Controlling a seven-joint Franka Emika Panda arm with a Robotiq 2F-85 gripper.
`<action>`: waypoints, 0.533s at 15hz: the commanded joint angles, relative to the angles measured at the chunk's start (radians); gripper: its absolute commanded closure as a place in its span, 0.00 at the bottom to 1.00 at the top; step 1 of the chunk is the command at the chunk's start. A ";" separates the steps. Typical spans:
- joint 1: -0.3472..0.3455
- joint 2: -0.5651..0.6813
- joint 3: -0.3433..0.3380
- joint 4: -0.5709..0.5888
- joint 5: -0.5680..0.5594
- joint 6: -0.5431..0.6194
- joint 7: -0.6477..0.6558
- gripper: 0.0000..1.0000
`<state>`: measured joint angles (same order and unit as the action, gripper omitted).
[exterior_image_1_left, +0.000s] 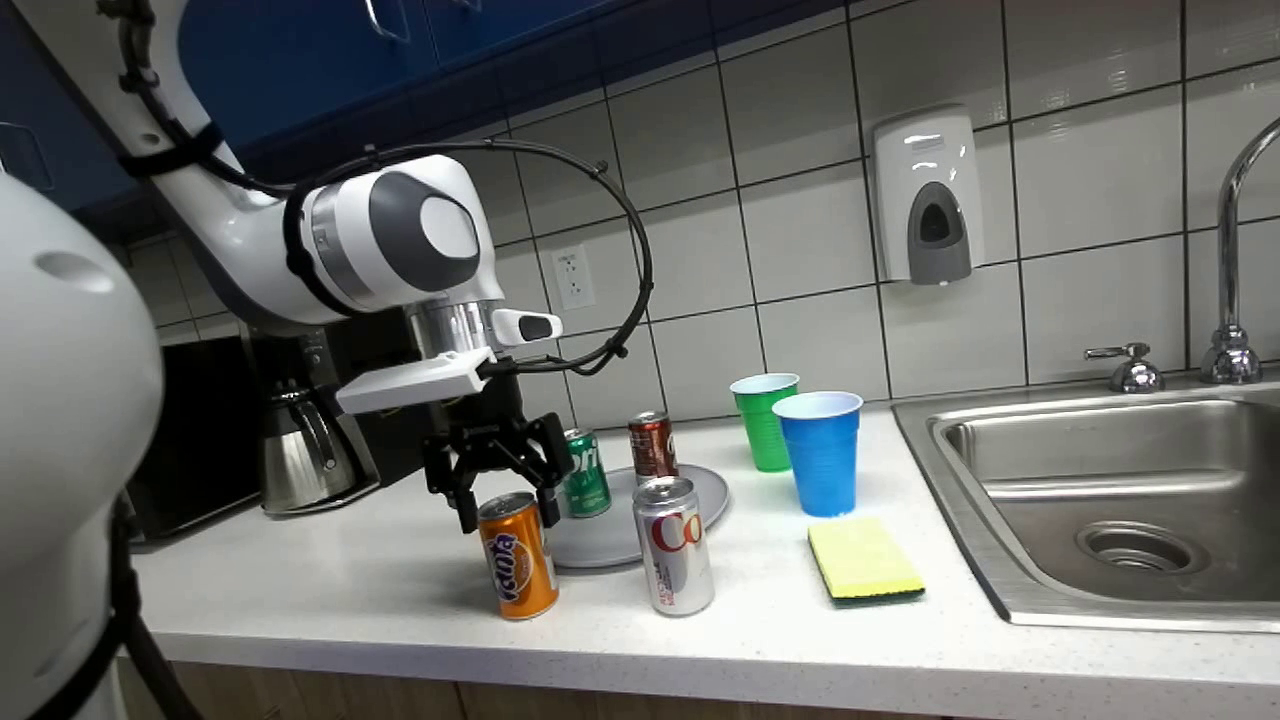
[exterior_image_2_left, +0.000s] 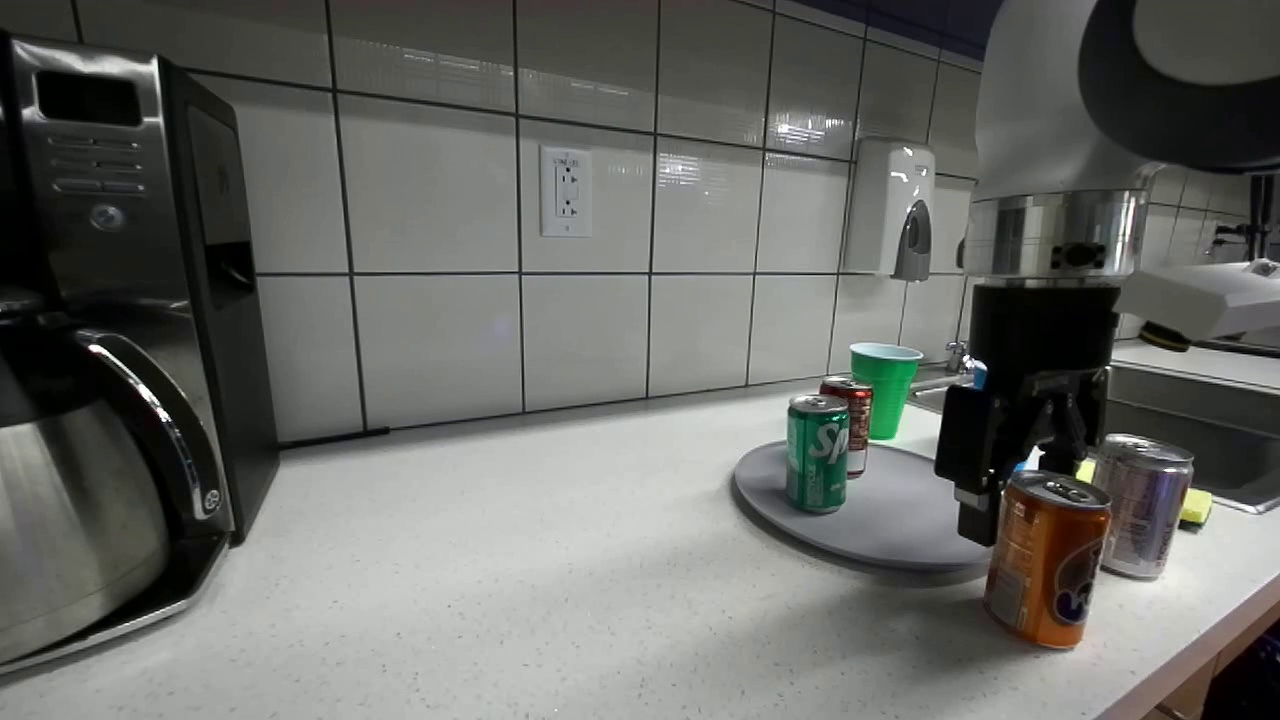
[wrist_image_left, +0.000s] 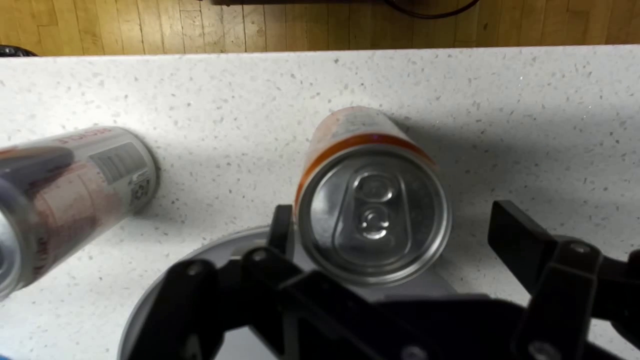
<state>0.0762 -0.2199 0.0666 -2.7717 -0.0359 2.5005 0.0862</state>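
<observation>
Fanta can (exterior_image_1_left: 517, 560), orange with a silvery top: we saw it standing upright on the white speckled surface (exterior_image_1_left: 330, 590), near the front edge and just in front of the gray plate (exterior_image_2_left: 890, 515). Our end effector (wrist_image_left: 393, 226) pointed down at the can's top with its fingers spread wide. In the wrist view the top showed between the two fingers, close to the one on the side of the silver Coke can (exterior_image_1_left: 675, 560) and clearly apart from the other; whether the nearer finger touched it, we could not tell. That silver can stood upright too, beside the Fanta can on the side toward the sink (exterior_image_1_left: 1080, 470). On the plate we saw a Sprite can (exterior_image_2_left: 818, 455) and, near it, a dark red can (exterior_image_1_left: 653, 450). Between the plate and the sink stood a green cup (exterior_image_1_left: 765, 425) and a blue cup (exterior_image_1_left: 822, 455), the green one nearer the tiled wall (exterior_image_1_left: 810, 240), with a yellow sponge (exterior_image_1_left: 865, 555) lying in front of the blue. Away from the sink, well apart from the cans, stood a coffee maker (exterior_image_2_left: 120, 250) with a steel carafe (exterior_image_2_left: 80, 520).
</observation>
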 joint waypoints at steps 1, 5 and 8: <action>-0.009 -0.014 0.012 -0.001 -0.013 -0.011 0.016 0.00; -0.005 -0.017 0.013 -0.001 -0.006 -0.015 0.015 0.00; -0.004 -0.017 0.012 0.000 -0.003 -0.022 0.011 0.25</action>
<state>0.0768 -0.2199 0.0669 -2.7717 -0.0359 2.5002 0.0862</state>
